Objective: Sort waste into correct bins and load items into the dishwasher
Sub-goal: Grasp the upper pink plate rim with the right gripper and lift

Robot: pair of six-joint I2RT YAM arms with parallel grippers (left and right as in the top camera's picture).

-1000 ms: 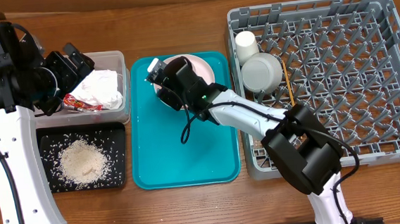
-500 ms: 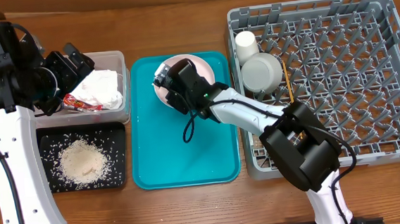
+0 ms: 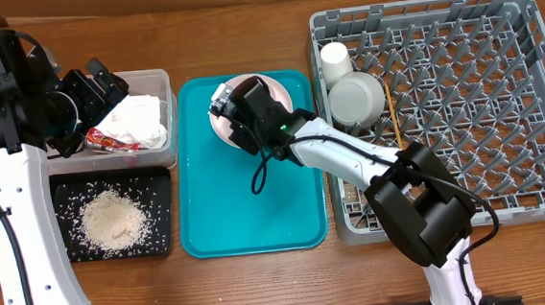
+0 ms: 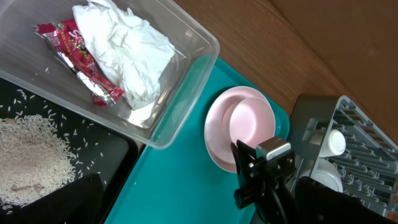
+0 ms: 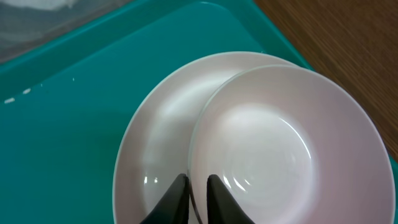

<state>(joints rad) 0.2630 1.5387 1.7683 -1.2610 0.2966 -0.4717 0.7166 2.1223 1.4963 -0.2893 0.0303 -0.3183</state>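
Gripping the bowl [image 5: 280,143] on the plate [image 5: 152,137] at the tray's [image 5: 74,124] far edge
Rim pinched by the right gripper [image 5: 198,193]; next, lift it to the rack [image 3: 416,4]; left gripper [image 3: 106,79] gapes wide

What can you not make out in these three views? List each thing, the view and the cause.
- Overhead: most of the pink plate and the bowl on it, covered by the right gripper and its wrist.
- Right wrist: the bowl's near rim, cut off by the bottom edge.
- Overhead: the chopsticks' lower end, where the right arm crosses.
- Left wrist: the red wrapper's print, too small to read.
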